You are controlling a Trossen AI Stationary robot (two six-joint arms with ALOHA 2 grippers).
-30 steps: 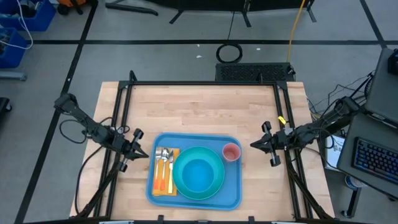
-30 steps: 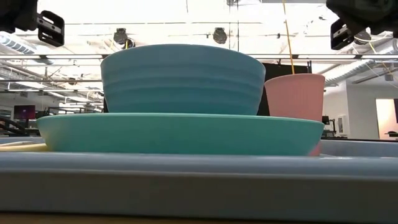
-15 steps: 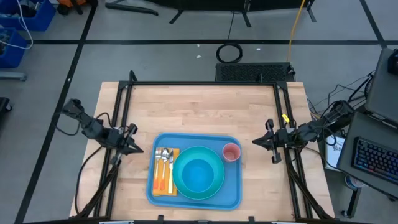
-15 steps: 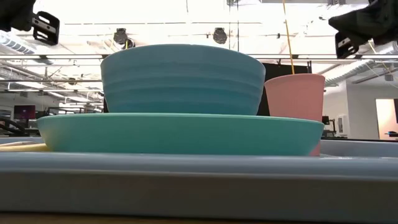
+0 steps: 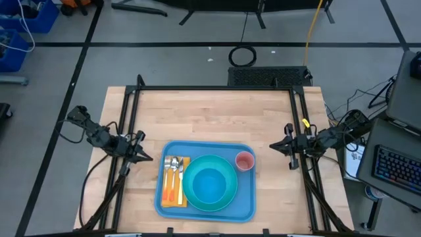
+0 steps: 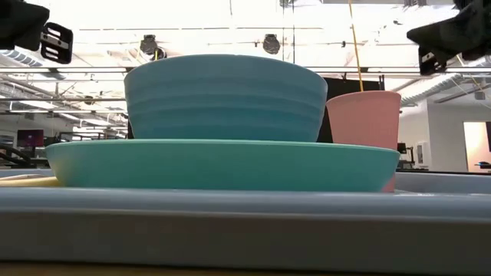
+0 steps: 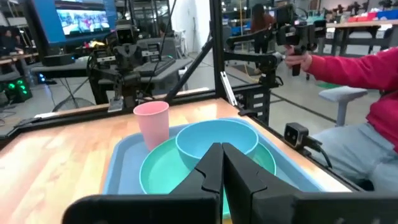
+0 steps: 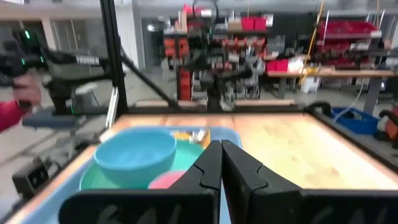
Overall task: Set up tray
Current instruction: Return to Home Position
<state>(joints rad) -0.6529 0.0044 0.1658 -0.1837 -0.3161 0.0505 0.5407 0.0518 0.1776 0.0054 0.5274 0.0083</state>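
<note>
left arm: at the left side, reaching right toward the centre
left gripper (image 5: 143,157): held high, fingers pressed together, tips pointing right
right arm: at the right side, reaching left toward the centre
right gripper (image 5: 273,147): held high, fingers pressed together, tips pointing left

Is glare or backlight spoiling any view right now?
Low view: overhead lights blaze behind the ribbed blue plastic bowl; left hand and right hand read as dark silhouettes. High view: even light, no glare on the flat blue plastic tray.

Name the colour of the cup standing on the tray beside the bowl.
Pink. The cup shows best in the left wrist view.
</note>
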